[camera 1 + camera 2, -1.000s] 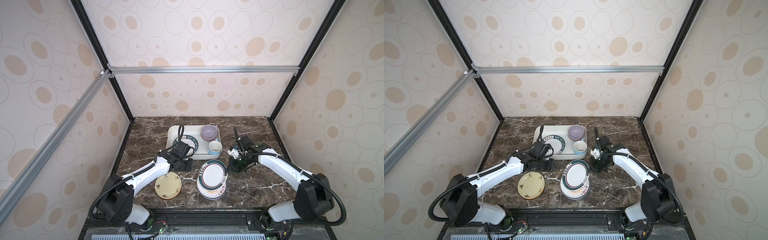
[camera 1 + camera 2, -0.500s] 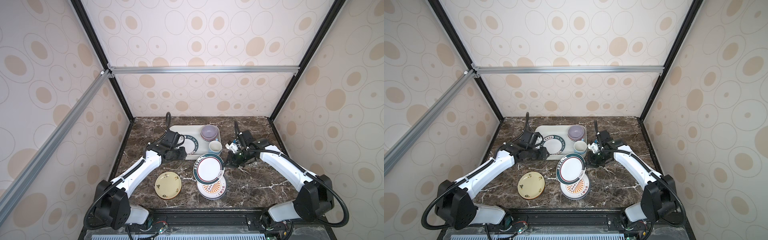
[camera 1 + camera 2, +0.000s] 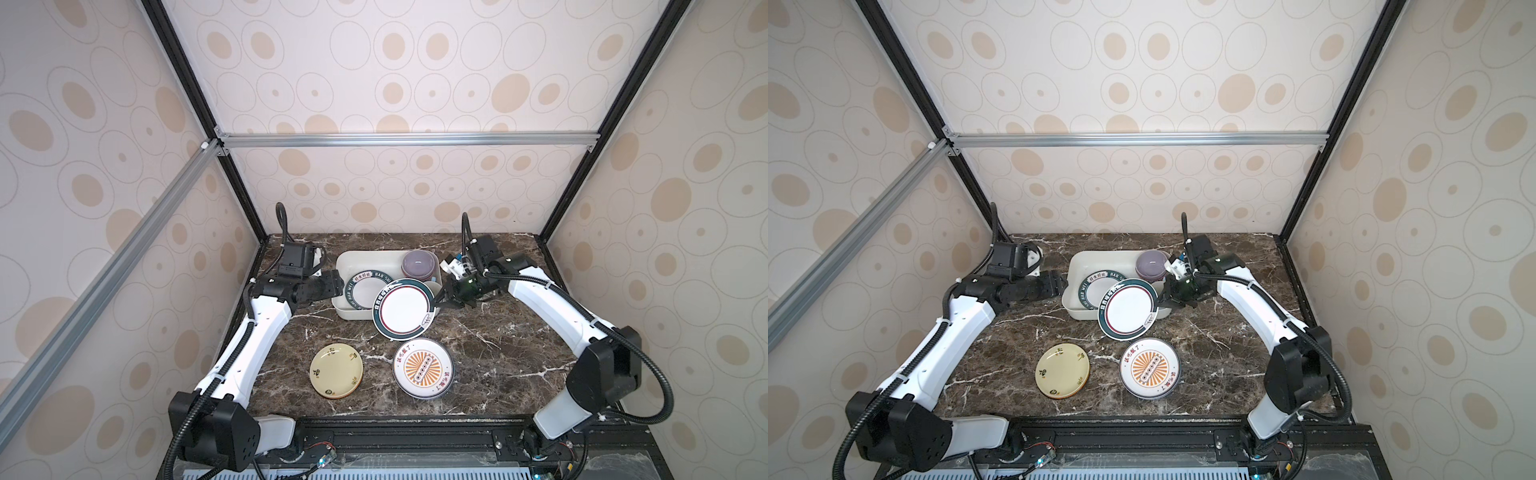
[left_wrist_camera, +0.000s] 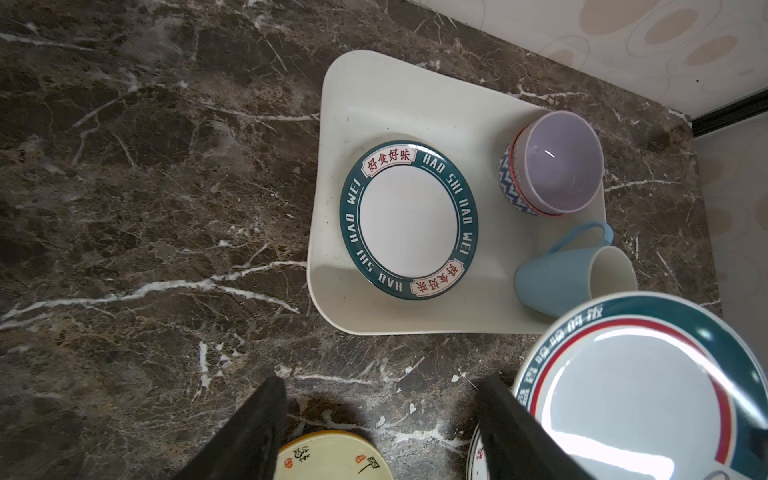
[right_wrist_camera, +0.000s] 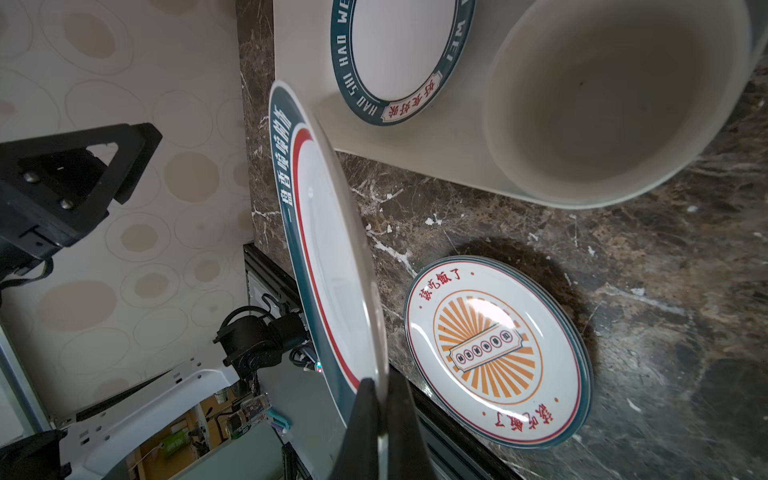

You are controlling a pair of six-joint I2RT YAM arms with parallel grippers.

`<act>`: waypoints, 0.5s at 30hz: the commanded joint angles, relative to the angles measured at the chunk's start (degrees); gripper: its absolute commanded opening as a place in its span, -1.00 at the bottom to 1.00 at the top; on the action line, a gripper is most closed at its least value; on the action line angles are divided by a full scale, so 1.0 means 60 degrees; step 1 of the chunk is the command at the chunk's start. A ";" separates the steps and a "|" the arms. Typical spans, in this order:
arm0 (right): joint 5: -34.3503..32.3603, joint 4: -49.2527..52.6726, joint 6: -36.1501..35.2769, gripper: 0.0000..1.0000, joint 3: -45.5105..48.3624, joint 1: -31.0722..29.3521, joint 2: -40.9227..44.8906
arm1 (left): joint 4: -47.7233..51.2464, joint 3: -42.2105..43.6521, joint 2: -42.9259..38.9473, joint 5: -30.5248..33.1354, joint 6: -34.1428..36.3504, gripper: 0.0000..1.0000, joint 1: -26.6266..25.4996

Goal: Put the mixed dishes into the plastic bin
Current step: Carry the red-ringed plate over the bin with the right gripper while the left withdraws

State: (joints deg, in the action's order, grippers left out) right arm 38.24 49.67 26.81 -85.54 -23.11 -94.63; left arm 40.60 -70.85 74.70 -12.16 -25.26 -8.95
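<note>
Plastic bin (image 3: pixel 365 262) at the back of the bench (image 3: pixel 498 353) holds a lettered plate (image 3: pixel 359 291), stacked bowls (image 3: pixel 417 264) and the blue mug (image 4: pixel 557 282). Red-ringed plate (image 3: pixel 403 309) hangs tilted over the bin's near wall, its rim pinched in your right tool (image 3: pixel 436 300); sunburst plate (image 3: pixel 422 368) and yellow plate (image 3: pixel 336 370) lie on the bench. Step in hand looks like the carry-in: move inward, level it onto the lettered plate clear of the mug, then release; your left tool (image 4: pixel 382 386) gapes wide, empty, beside the bin.

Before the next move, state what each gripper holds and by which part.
The right gripper pinches the round green-rimmed white plate by its rim; the left gripper is open and holds nothing.
</note>
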 commanded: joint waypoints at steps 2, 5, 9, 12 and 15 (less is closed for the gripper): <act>0.0393 -0.0379 0.0201 -1.00 -0.1122 0.0024 -0.0860 | 0.0221 -0.0727 0.0037 -0.0498 0.0479 0.97 0.0387; 0.0378 -0.0423 0.0278 -1.00 -0.1922 -0.0008 -0.1625 | 0.0292 -0.0973 0.0306 -0.0577 0.0616 0.98 0.0617; 0.0344 -0.0329 0.0362 -1.00 -0.3050 -0.0113 -0.2705 | 0.0105 -0.1080 0.0496 -0.0826 0.0732 0.98 0.0988; 0.0321 -0.0135 0.0403 -1.00 -0.4039 -0.0181 -0.3550 | 0.0016 -0.1174 0.0682 -0.1016 0.0794 0.98 0.1244; 0.0281 0.0261 0.0332 -1.00 -0.5209 -0.0245 -0.4494 | -0.0122 -0.1233 0.0894 -0.1174 0.0854 0.98 0.1463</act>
State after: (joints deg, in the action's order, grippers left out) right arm 38.79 49.28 28.80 -111.92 -23.86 -118.87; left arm 40.71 -75.42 79.18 -17.39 -22.17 -1.41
